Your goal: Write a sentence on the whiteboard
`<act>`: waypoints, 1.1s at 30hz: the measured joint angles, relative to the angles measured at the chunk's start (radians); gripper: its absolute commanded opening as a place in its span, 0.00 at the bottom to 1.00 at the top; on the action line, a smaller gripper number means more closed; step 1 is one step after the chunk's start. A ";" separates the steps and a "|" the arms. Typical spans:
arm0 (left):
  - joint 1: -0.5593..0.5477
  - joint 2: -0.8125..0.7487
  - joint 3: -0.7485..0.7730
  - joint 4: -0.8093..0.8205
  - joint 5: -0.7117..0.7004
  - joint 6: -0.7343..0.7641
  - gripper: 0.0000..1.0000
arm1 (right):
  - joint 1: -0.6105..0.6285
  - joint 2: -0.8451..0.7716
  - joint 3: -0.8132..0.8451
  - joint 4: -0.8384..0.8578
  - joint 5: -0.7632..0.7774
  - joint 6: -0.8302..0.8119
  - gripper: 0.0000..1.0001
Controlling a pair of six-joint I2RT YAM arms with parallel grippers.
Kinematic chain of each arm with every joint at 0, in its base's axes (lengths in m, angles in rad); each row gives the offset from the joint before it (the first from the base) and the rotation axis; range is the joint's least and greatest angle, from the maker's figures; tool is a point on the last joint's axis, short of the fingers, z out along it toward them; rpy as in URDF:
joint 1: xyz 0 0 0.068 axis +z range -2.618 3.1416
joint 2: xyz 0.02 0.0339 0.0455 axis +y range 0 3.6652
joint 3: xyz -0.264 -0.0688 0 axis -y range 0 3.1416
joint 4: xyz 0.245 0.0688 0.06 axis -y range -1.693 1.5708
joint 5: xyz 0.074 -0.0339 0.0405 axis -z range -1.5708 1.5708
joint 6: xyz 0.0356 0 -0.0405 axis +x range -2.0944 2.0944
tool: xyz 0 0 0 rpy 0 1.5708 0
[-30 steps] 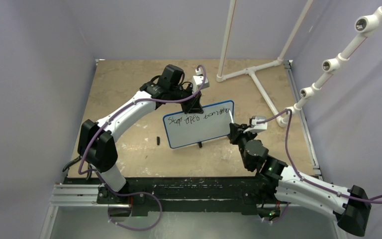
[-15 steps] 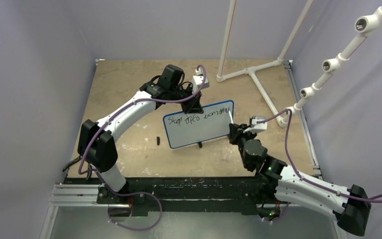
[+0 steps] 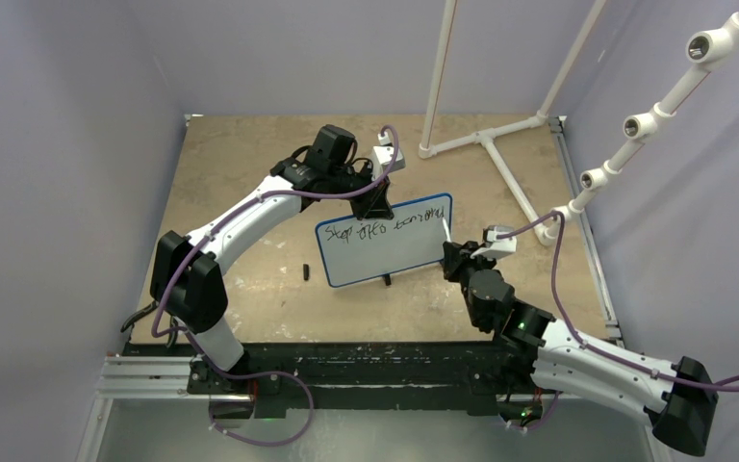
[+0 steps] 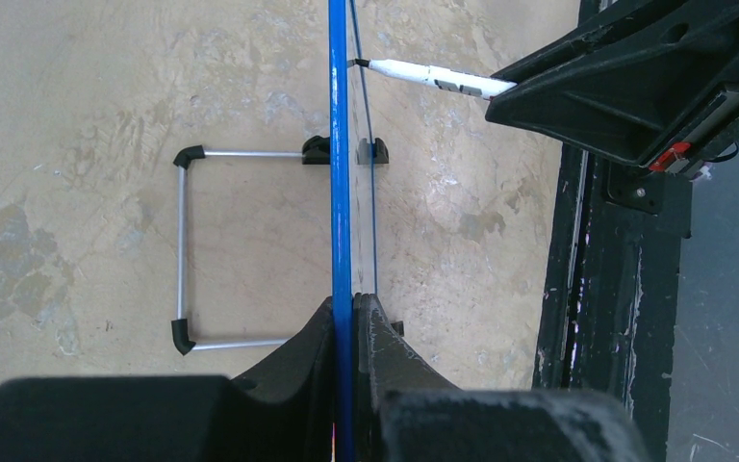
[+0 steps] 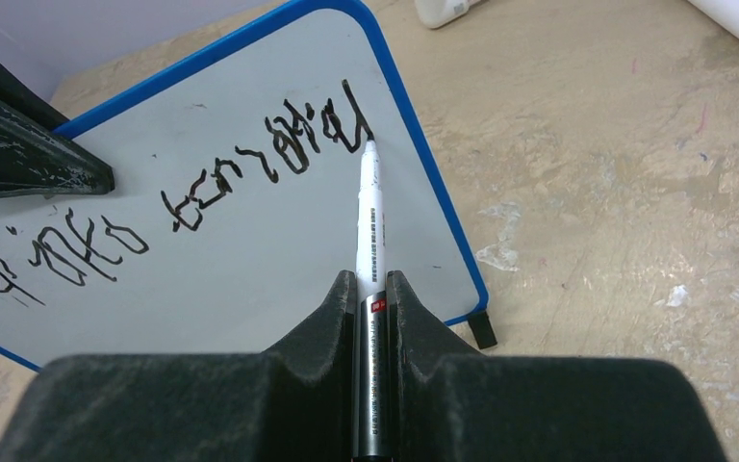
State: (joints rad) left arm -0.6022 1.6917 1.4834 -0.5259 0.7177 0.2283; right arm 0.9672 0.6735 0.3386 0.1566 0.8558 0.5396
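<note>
The whiteboard (image 3: 385, 255) stands upright mid-table, white with a thin blue rim, and my left gripper (image 3: 377, 204) is shut on its top edge. The left wrist view looks down that blue edge (image 4: 341, 173), which is clamped between my left gripper's (image 4: 354, 303) jaws. One line of black handwriting, the sentence (image 3: 382, 228), runs across the upper part of the board. My right gripper (image 5: 372, 284) is shut on a white-and-silver marker (image 5: 369, 221). Its tip touches the whiteboard (image 5: 231, 260) at the end of the sentence (image 5: 293, 144), near the right rim.
A small black marker cap (image 3: 305, 270) lies on the table left of the board. A white pipe frame (image 3: 486, 144) stands at the back right. The board's wire stand (image 4: 183, 250) reaches out behind it. Purple walls close in both sides, and a black rail (image 3: 346, 361) runs along the near edge.
</note>
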 measured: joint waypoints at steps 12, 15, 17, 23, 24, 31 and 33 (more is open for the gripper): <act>0.000 0.000 -0.001 0.001 -0.001 0.000 0.00 | -0.005 0.029 0.016 0.085 0.044 -0.111 0.00; 0.000 0.000 -0.001 0.001 -0.002 0.000 0.00 | -0.011 0.039 0.024 0.109 0.045 -0.128 0.00; 0.000 0.000 -0.001 0.002 -0.004 -0.001 0.00 | -0.013 0.042 0.026 0.112 0.044 -0.133 0.00; 0.000 -0.006 -0.011 0.021 -0.011 -0.019 0.00 | -0.014 -0.029 0.027 0.097 0.029 -0.136 0.00; 0.000 -0.007 -0.015 0.028 -0.012 -0.027 0.00 | -0.014 -0.056 0.027 0.097 0.019 -0.138 0.00; -0.001 -0.011 -0.040 0.090 -0.018 -0.084 0.00 | -0.015 -0.190 0.027 0.091 -0.018 -0.156 0.00; -0.002 -0.011 -0.042 0.100 -0.020 -0.099 0.00 | -0.016 -0.203 0.027 0.082 -0.032 -0.159 0.00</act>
State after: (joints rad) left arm -0.6044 1.6806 1.4414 -0.4259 0.6979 0.1291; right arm 0.9512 0.4702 0.3653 0.2390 0.8238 0.3809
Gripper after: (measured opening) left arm 0.052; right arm 0.126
